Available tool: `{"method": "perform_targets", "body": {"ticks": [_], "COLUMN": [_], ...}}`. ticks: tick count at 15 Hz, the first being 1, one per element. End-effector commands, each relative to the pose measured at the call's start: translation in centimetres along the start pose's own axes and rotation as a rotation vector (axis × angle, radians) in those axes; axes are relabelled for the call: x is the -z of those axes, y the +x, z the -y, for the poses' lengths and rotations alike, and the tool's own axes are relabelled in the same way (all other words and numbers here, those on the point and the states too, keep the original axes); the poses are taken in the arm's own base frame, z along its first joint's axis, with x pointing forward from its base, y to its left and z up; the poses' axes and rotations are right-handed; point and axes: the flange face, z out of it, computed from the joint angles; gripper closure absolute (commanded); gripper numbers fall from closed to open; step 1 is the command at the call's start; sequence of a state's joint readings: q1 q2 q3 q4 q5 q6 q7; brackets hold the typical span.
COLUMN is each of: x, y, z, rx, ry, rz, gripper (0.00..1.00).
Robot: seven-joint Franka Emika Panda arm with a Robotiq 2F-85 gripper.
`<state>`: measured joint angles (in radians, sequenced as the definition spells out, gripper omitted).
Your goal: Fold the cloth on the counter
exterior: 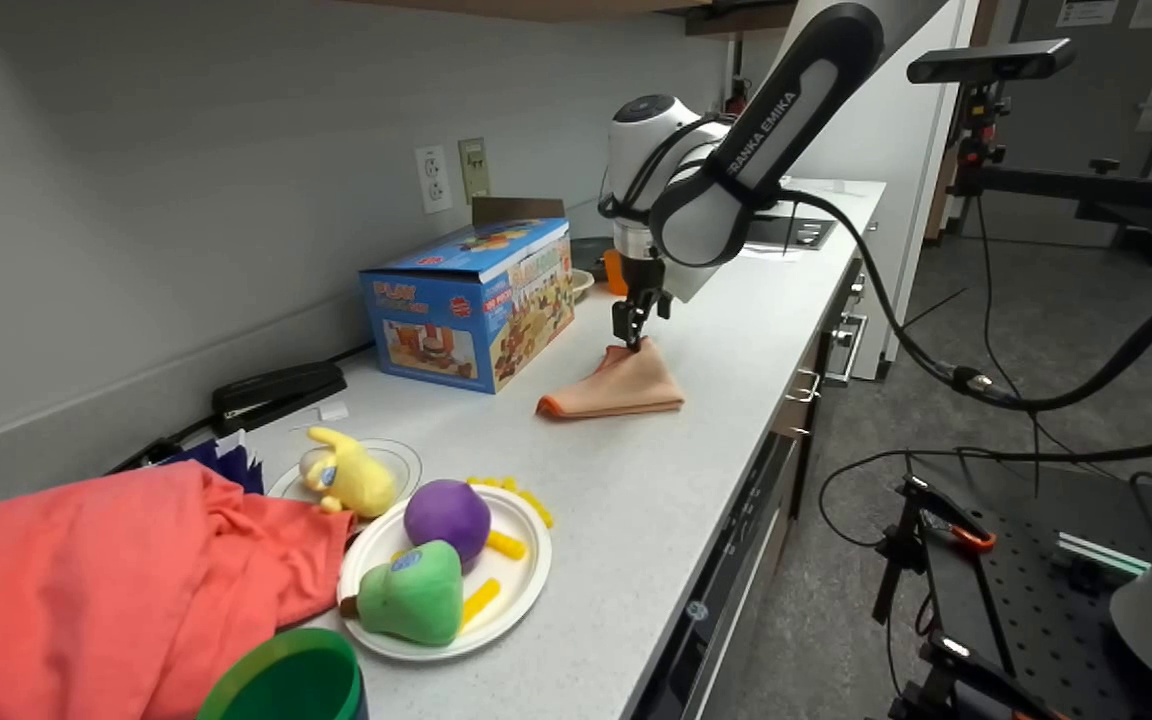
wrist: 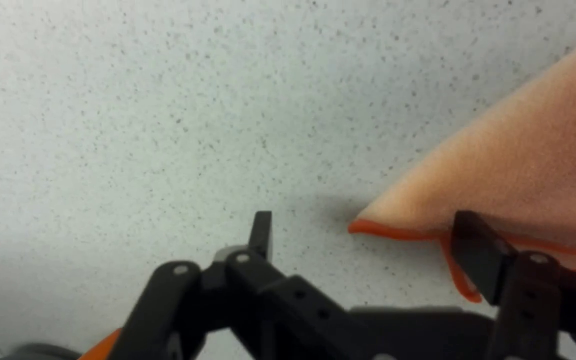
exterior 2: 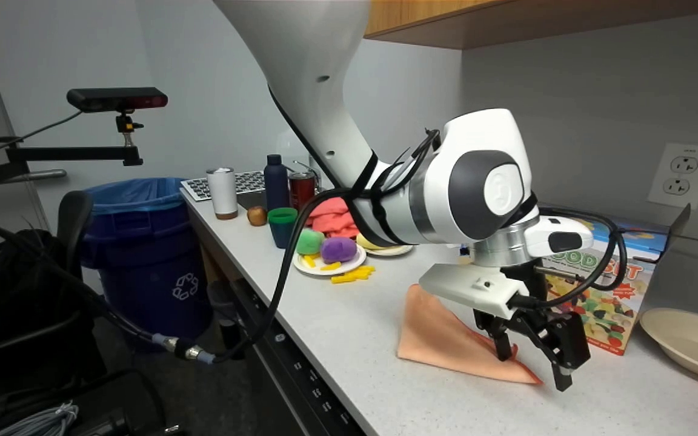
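The cloth (exterior: 626, 385) lies on the counter (exterior: 616, 500), doubled into a rough triangle, its layers not quite matched. The gripper (exterior 2: 533, 370) stands over its pointed end, fingers (wrist: 262, 234) wide apart and gripping nothing. The wrist view shows the tip within the gap, the finger on the right overlapping the cloth's hem; whether it presses there or hangs just above is hard to tell.

The step in hand seems to be handling this corner of a partly made fold. The next move probably calls for pinching the tip and carrying it over, or a straight lift if the corner belongs where it is.

In an exterior view the box (exterior: 466, 300) stands to the left, limiting a swing that way. The counter's front edge runs along the right, with room between for a fold; the plate (exterior: 526, 600) sits well apart, nearer.
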<state>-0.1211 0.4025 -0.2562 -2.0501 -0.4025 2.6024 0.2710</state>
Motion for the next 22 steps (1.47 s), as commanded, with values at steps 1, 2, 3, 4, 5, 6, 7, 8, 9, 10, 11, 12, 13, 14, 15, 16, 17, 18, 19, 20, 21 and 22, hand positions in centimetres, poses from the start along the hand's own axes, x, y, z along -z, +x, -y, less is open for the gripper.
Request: {"method": "perform_targets", "body": {"ticks": [1,2,3,4,5,6,7,8,9,10,11,12,13,14,15,16,17,18,19,20,21,22], "x": [-0.9,-1.1,-1.2,-1.2,-1.2,-1.2,-1.2,-1.2,-1.2,-1.0,-0.9,-0.5,-0.1,0.5,1.1,1.9,2.7,3.4,4.4,5.2,6.0,6.7], "y": [0.6,0.6,0.6,0.7,0.7,0.8,0.8,0.8,0.9,0.8,0.8,0.7,0.7,0.6,0.6,0.6,0.6,0.7,0.8,0.8,0.9,1.0], "z": [-0.1,-0.2,-0.2,-0.2,-0.2,-0.3,-0.4,-0.5,-0.7,-0.9,-1.1,-1.4,-1.7,-1.9,-2.2,-2.5,-2.6,-2.8,-2.7,-2.7,-2.4,-2.1], "rx": [0.022,0.023,0.024,0.022,0.02,0.02,0.019,0.019,0.017,0.015,0.015,0.015,0.019,0.028,0.042,0.063,0.082,0.103,0.129,0.151,0.169,0.185], "ry": [0.053,0.066,0.081,0.101,0.114,0.127,0.137,0.145,0.152,0.149,0.14,0.121,0.104,0.088,0.073,0.06,0.037,0.018,0.007,0.001,0.002,0.009], "rz": [0.008,0.013,0.016,0.02,0.023,0.025,0.026,0.026,0.026,0.025,0.024,0.021,0.015,0.007,0.0,-0.012,-0.026,-0.04,-0.058,-0.072,-0.084,-0.098], "gripper": [0.4,0.48,0.57,0.64,0.73,0.79,0.86,0.95,0.99,1.0,1.0,1.0,0.99,0.99,0.99,0.99,0.99,0.99,0.99,0.99,0.99,0.99]}}
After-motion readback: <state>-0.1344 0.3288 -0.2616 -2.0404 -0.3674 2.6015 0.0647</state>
